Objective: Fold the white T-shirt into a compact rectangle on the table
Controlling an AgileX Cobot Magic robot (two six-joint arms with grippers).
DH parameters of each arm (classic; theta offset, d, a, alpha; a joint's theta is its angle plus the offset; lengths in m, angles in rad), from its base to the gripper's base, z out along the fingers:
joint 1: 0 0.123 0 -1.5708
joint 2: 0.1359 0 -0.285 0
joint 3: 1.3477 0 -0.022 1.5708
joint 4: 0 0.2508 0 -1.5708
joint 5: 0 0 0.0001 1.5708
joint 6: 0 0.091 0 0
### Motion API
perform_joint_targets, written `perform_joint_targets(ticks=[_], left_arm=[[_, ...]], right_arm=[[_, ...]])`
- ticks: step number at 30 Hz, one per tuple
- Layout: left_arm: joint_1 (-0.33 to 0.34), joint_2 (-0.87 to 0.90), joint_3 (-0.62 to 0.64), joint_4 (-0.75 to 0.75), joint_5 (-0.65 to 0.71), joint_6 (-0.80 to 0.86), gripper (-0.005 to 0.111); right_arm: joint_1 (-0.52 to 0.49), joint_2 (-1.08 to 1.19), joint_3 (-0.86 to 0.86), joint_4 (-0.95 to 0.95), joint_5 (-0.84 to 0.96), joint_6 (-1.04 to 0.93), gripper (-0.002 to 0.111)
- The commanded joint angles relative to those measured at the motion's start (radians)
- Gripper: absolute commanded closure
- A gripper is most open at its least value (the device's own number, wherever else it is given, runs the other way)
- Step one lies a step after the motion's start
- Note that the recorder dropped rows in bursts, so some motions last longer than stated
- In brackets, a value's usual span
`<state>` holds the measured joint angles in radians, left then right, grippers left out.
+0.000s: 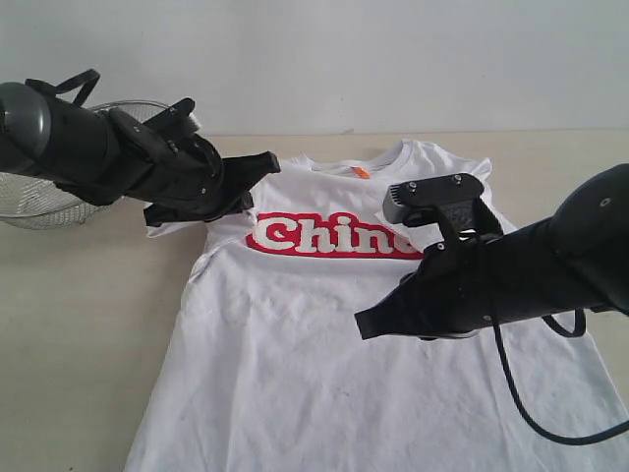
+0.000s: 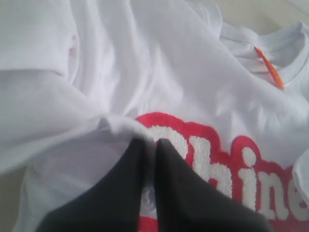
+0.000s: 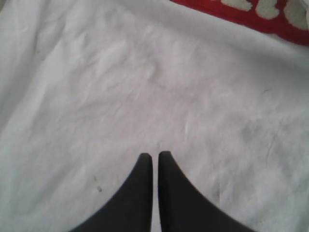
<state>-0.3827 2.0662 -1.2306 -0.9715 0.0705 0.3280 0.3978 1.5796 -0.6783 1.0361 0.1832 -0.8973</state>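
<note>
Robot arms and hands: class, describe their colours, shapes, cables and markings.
The matte black left arm and matte black right arm are thick rounded tubes without visible markings. The black left hand and black right hand each have two smooth, tapering fingers. A boxy black block with two screws tops the right arm; a thin black cable loops beneath it.

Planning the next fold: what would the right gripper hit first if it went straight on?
The T-shirt: the shut right gripper aims at plain white cloth on the hem side of the red lettering; how far off is unclear.
</note>
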Motion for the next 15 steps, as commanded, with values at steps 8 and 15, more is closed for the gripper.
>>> perform_joint_targets(ticks=[8,15], left_arm=[[-0.014,0.085,-0.015,0.02,0.084,0.132,0.095],[-0.014,0.07,-0.032,0.026,0.089,0.187,0.043]], right_arm=[[0.001,-0.011,0.004,0.008,-0.017,0.007,0.109],[0.001,-0.011,0.004,0.008,-0.017,0.009,0.109]])
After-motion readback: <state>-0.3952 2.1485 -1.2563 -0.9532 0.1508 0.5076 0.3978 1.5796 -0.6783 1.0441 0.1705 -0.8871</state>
